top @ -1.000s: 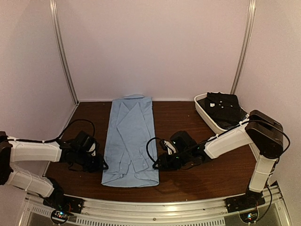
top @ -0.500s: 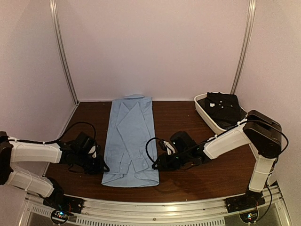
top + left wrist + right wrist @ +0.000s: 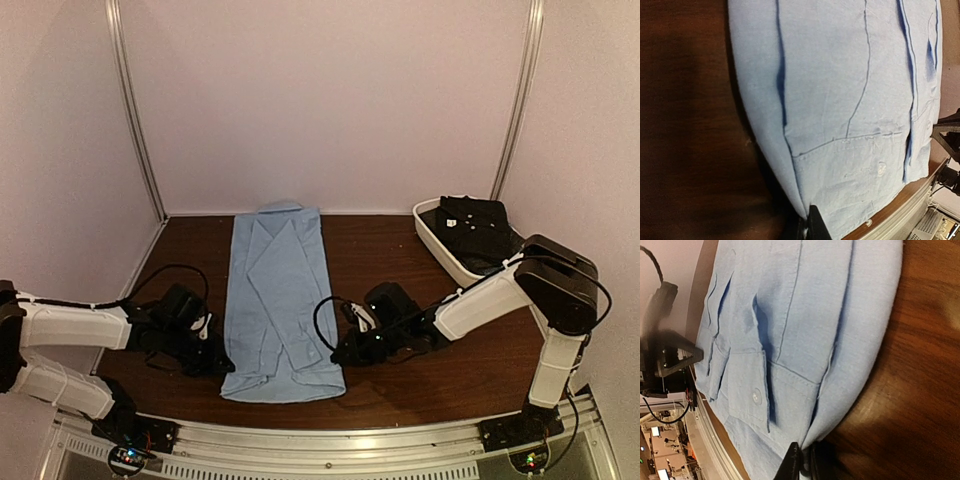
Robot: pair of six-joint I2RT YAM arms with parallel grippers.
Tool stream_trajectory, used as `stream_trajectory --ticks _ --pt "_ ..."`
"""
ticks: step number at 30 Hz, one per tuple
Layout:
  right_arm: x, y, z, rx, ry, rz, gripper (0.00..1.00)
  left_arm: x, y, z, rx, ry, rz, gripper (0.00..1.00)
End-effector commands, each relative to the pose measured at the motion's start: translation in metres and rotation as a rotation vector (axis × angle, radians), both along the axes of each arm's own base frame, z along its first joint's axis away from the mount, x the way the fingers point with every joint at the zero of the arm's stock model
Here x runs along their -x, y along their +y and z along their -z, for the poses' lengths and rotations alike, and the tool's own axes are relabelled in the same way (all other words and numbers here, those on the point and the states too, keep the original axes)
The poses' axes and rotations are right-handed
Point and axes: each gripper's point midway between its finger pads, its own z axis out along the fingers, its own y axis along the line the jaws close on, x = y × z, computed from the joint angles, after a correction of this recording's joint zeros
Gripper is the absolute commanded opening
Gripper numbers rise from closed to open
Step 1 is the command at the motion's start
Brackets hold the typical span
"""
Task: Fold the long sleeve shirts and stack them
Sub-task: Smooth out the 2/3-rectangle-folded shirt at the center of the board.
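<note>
1. The dark brown wooden table (image 3: 420, 395) fills the lower half of the top view and serves as the flat folding surface.
2. The light blue collared cloth shirt (image 3: 275, 290) lies flat left of centre in that view, with its collar toward the top of the frame and its hem toward the bottom. Its sleeves are folded inward, so it forms a long narrow strip. It looks ready for a fold from hem toward collar.
3. The white oval plastic tub (image 3: 437, 243) sits at the right of the frame, well apart from the shirt. It holds a dark folded garment (image 3: 478, 225), probably waiting its turn.
4. The left gripper (image 3: 222, 368) lies low on the table at the shirt's lower left edge. At the bottom of the left wrist view its black fingers are closed tight, pinching the cloth's side edge.
5. The right gripper (image 3: 338, 358) mirrors it at the lower right edge. At the bottom of the right wrist view its fingers press together on the folded edge. I judge that the matched grips near the hem let both corners lift evenly.
</note>
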Motion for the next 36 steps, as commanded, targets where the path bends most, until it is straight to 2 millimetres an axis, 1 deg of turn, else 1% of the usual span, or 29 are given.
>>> stream_trajectory --ticks 1,4,7,9,12,16,18,21,23,24,27,28,29,31,33,34,36 --pt "0.005 -0.012 -0.001 0.019 0.011 0.005 0.06 0.008 -0.01 -0.009 0.064 0.001 0.025 0.08" --pt "0.005 -0.01 -0.005 0.011 0.007 0.003 0.01 0.009 -0.009 -0.011 0.067 -0.002 0.027 0.08" --pt "0.004 -0.007 -0.009 -0.001 0.007 0.001 0.0 0.008 -0.011 -0.016 0.078 -0.004 0.029 0.02" --pt "0.003 -0.004 -0.017 -0.021 0.004 -0.003 0.0 0.006 -0.012 -0.021 0.083 -0.014 0.027 0.0" --pt "-0.002 0.001 -0.034 -0.045 -0.014 -0.003 0.0 -0.001 -0.014 -0.031 0.079 -0.038 0.023 0.0" --pt "-0.015 0.0 -0.052 -0.098 -0.016 0.014 0.0 -0.018 -0.017 -0.05 0.066 -0.091 0.016 0.0" --pt "-0.025 -0.001 -0.061 -0.139 -0.01 0.03 0.0 -0.028 -0.019 -0.06 0.085 -0.111 0.011 0.0" --pt "-0.039 0.006 -0.073 -0.198 -0.004 0.033 0.0 -0.048 -0.017 -0.073 0.118 -0.142 -0.004 0.0" --pt "-0.052 0.013 -0.08 -0.235 -0.002 0.034 0.0 -0.061 -0.017 -0.08 0.142 -0.151 -0.009 0.0" --pt "-0.06 0.015 -0.08 -0.247 0.001 0.039 0.0 -0.069 -0.016 -0.082 0.149 -0.155 -0.012 0.0" --pt "-0.083 0.022 -0.087 -0.293 0.012 0.054 0.0 -0.096 -0.014 -0.099 0.195 -0.18 -0.026 0.0" --pt "-0.093 0.022 -0.09 -0.308 0.003 0.068 0.0 -0.105 -0.013 -0.104 0.201 -0.191 -0.033 0.0" --pt "-0.102 0.021 -0.089 -0.311 0.001 0.083 0.0 -0.115 -0.01 -0.109 0.206 -0.205 -0.044 0.0" --pt "-0.13 0.019 -0.091 -0.323 -0.014 0.119 0.0 -0.135 -0.003 -0.112 0.199 -0.22 -0.07 0.0" --pt "-0.154 0.021 -0.091 -0.334 -0.027 0.143 0.0 -0.154 0.002 -0.109 0.19 -0.227 -0.084 0.0" --pt "-0.166 0.022 -0.084 -0.322 -0.028 0.156 0.0 -0.164 0.006 -0.105 0.178 -0.23 -0.097 0.0" --pt "-0.188 0.025 -0.08 -0.309 -0.044 0.173 0.0 -0.179 0.01 -0.092 0.174 -0.212 -0.115 0.0"
